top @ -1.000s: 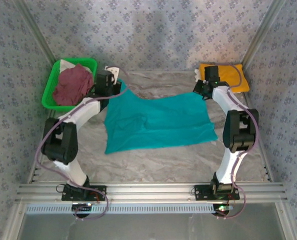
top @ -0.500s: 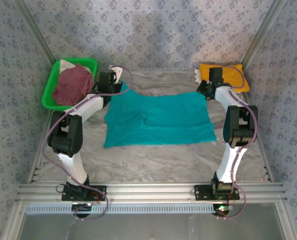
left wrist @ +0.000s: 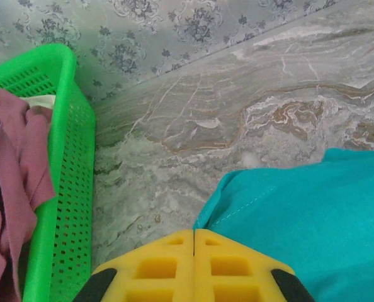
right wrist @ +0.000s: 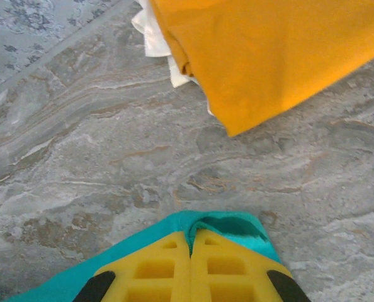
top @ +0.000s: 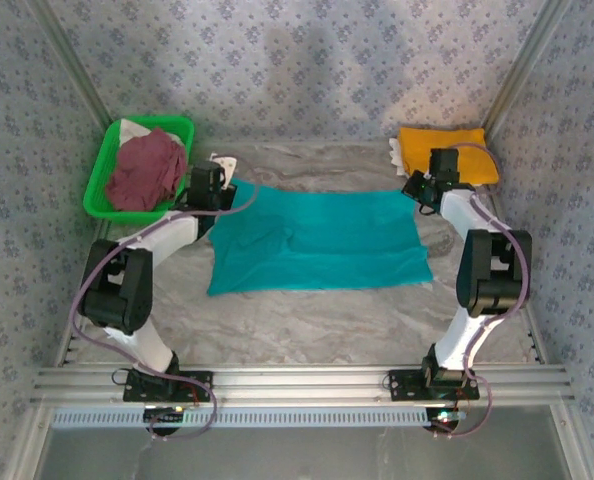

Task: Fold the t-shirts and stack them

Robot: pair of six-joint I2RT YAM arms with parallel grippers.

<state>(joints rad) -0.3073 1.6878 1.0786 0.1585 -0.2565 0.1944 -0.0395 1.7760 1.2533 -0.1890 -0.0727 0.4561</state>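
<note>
Jaws are pressed together on both grippers. The left gripper (left wrist: 194, 234) pinches the far left corner of the teal shirt (top: 317, 240), and the right gripper (right wrist: 190, 231) pinches its far right corner. There are three soft shirts. The teal one's far edge is held up off the marbled table (top: 317, 320). A folded orange shirt (top: 472, 145) sits past its far right corner. A crumpled maroon shirt (top: 142, 170) sits in one green, holey basket (top: 167, 121) past its far left corner. Both arms reach out, elbows bent outward.
</note>
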